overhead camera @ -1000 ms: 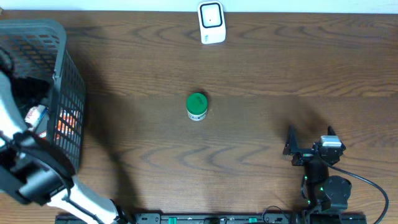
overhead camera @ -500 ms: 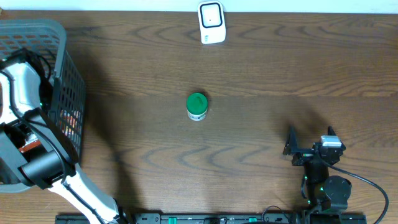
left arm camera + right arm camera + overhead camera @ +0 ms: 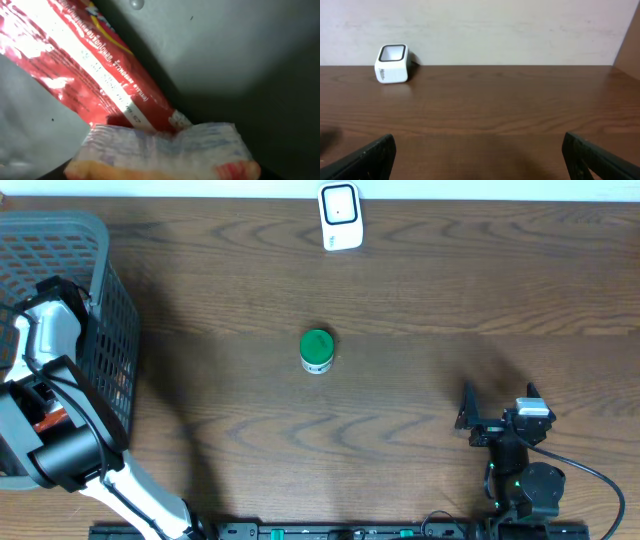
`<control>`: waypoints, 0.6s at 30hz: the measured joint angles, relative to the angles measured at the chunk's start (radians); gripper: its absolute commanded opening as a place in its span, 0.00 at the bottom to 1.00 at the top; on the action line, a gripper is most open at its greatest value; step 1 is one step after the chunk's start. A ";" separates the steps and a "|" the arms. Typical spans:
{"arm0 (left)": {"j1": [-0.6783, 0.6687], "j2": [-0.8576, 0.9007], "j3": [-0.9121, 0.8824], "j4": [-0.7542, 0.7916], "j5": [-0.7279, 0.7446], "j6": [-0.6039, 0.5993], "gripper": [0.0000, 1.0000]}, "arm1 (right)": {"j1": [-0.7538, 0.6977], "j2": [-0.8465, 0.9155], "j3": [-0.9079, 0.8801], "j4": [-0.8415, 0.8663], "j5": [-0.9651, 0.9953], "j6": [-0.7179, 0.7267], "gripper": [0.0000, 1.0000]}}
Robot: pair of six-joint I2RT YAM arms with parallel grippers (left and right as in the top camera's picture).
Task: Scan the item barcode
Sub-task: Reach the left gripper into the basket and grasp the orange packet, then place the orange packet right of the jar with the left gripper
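- Three things sat on the wooden table (image 3: pixel 420 290) in the overhead view. A grey mesh basket (image 3: pixel 112 330) was at the left edge and a green-lidded jar (image 3: pixel 316 350) stood upright near the middle. A white barcode scanner (image 3: pixel 340 217) was at the far edge, well apart from the jar.
- Overhead, the left arm (image 3: pixel 50 330) was bent over the basket and pointed down inside it. The left gripper was hidden beneath the arm, so whether its fingers were spread or closed could not be told.
- Overhead, the right gripper (image 3: pixel 498 402) lay low near the table's near right corner, well apart from jar and scanner. Its two fingers were spread wide and held nothing.
- One red foil packet (image 3: pixel 100 65) filled the upper left of the left wrist view. It lay slantwise on the grey basket floor (image 3: pixel 240 45), with a white band of small print along it.
- A clear-wrapped pack (image 3: pixel 165 150), white above and orange along its lower edge, lay across the bottom of that view, overlapping the red packet's lower end.
- The red packet and bare grey basket floor filled the left side there. The fingers could not be picked out in this view either, nor any hold on either packet.
- Two dark fingertips (image 3: pixel 365 160) showed in the bottom corners of the right wrist view, far apart, gripping nothing.
- Beyond them the scanner (image 3: pixel 392 63) stood at the table's (image 3: pixel 495 100) far left, just before a pale wall (image 3: pixel 495 25).
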 measured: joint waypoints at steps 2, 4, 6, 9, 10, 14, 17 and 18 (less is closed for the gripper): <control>0.001 -0.002 0.002 -0.011 0.000 0.009 0.63 | 0.000 0.000 0.000 0.000 0.000 0.000 0.99; 0.005 -0.005 0.006 -0.037 -0.002 0.024 0.62 | 0.000 0.000 0.000 0.000 0.000 0.000 0.99; 0.012 -0.018 0.026 -0.074 -0.003 0.035 0.62 | 0.000 0.000 0.000 0.000 0.000 0.000 0.99; 0.026 -0.086 0.090 -0.119 0.000 0.051 0.62 | 0.000 0.000 0.000 0.000 0.000 0.000 0.99; 0.032 -0.113 0.114 -0.125 0.003 0.056 0.62 | 0.000 0.000 0.000 0.000 0.000 0.000 0.99; 0.070 -0.311 0.259 -0.128 0.046 0.071 0.63 | 0.000 0.000 0.000 0.000 0.000 0.000 0.99; 0.089 -0.477 0.319 -0.079 0.120 0.075 0.62 | 0.000 0.000 0.000 0.000 0.000 0.000 0.99; 0.085 -0.531 0.329 -0.062 0.157 0.074 0.62 | 0.000 0.000 0.000 0.000 0.000 0.000 0.99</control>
